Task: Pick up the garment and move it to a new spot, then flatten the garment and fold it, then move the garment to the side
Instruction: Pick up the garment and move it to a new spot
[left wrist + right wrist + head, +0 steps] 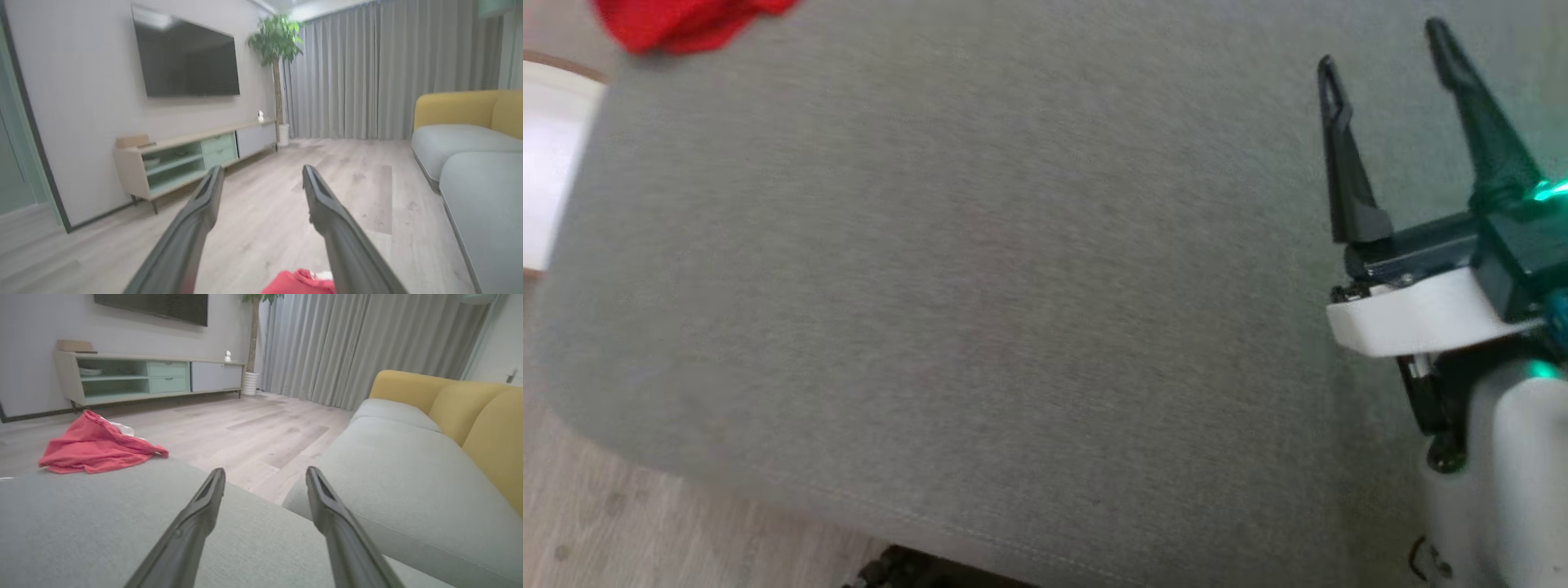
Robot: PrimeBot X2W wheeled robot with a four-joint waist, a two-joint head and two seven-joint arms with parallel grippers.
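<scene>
One red garment (686, 24) lies crumpled in soft, rumpled folds at the far left corner of a grey seat cushion (980, 310). The cushion is covered in a fine woven fabric and has a rounded corner and a stitched seam along its near edge. In the right wrist view a scrap of white shows at the garment's far edge.

The right gripper (1382, 47) hangs over the cushion's right side, well apart from the garment. Its two long, dark, tapering fingers are spread wide and grasp nothing. They rise from a dark block on a glossy white plastic collar (a green light glows beside it).

The left gripper (262, 169) has its two fingers equally parted and empty. The red cloth shows at the bottom edge of its wrist view, low between them, not gripped.

The floor (596, 514) is pale wood-look planking. Across the room are one flat dark television (186, 57) on the wall, one low sideboard (184, 159) with pale wood and mint-green fronts, one potted tree (278, 41) and pleated grey curtains (367, 69). A sofa (408, 386) with a mustard-yellow back stands to the right.
</scene>
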